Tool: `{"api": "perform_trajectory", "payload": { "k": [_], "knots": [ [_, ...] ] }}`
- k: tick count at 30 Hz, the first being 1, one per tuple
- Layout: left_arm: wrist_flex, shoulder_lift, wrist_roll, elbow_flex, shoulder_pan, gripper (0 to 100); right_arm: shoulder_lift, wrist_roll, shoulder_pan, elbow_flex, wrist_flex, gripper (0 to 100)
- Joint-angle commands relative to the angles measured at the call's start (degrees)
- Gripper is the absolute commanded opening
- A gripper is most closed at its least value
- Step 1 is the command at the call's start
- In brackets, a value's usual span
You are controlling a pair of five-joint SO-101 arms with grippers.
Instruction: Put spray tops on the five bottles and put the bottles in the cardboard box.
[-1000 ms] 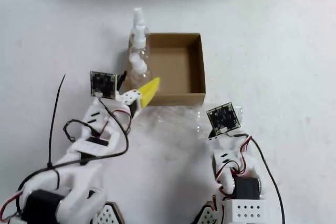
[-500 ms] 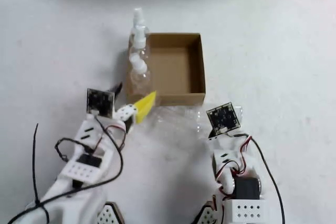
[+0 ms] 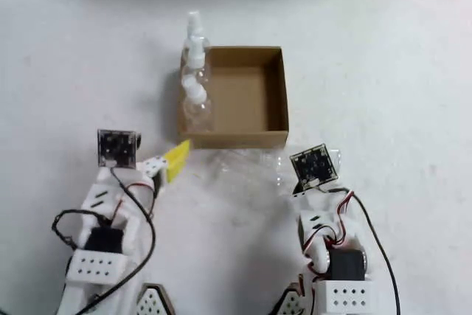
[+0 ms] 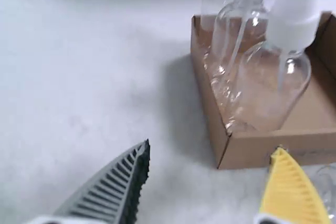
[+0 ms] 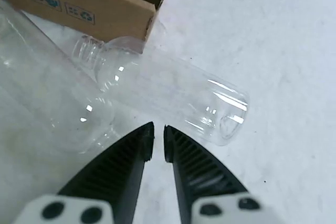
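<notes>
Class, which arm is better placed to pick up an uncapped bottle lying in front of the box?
Likely right: the right gripper sits just beside the lying bottle; the left gripper is off by the cardboard box corner.

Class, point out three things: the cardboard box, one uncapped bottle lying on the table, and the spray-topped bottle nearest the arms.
cardboard box [image 3: 243, 139]: high view, front wall.
uncapped bottle [image 5: 170, 88]: right wrist view, middle of its body.
spray-topped bottle [image 4: 265, 90]: left wrist view, clear body.
</notes>
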State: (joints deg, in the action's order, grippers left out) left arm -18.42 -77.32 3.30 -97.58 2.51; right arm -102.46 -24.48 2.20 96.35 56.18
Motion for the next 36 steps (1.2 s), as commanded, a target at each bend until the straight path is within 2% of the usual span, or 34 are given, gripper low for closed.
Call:
{"api": "perform_trajectory", "payload": {
  "k": [1,11,14,19,23,27,30,32,36],
  "knots": [
    [-8.18,-8.66,-0.26,0.18,4.44,33,-0.22,-0.70,-0.57,0.53,0.40,1.7],
    [-34.99,-26.15,-0.18,0.44,13.67,33,-0.40,-0.70,-0.57,0.53,0.40,1.8],
    [-39.12,-27.30,-0.18,0.53,15.43,33,-0.66,-0.70,-0.66,0.53,0.04,1.8],
    [-39.91,-27.30,-0.18,0.53,17.71,33,-0.66,-1.14,-0.22,-0.26,-3.74,1.9],
    [-40.26,-27.30,-0.44,0.53,18.07,33,-0.66,-9.49,0.13,-3.34,-6.11,4.8],
    [-41.41,-27.30,-0.53,0.53,18.07,33,0.22,-9.93,3.91,-12.31,-5.05,3.3],
    [-41.41,-27.30,-0.53,0.53,18.07,33,4.70,-9.67,9.54,-19.34,-2.51,1.5],
    [-41.32,-27.30,-0.53,0.53,18.07,29,10.95,-8.53,13.41,-23.12,-1.80,1.6],
    [-41.23,-27.30,-0.70,0.53,17.80,14,27.03,-0.53,17.98,-30.59,-4.70,1.6]
  ]
}}
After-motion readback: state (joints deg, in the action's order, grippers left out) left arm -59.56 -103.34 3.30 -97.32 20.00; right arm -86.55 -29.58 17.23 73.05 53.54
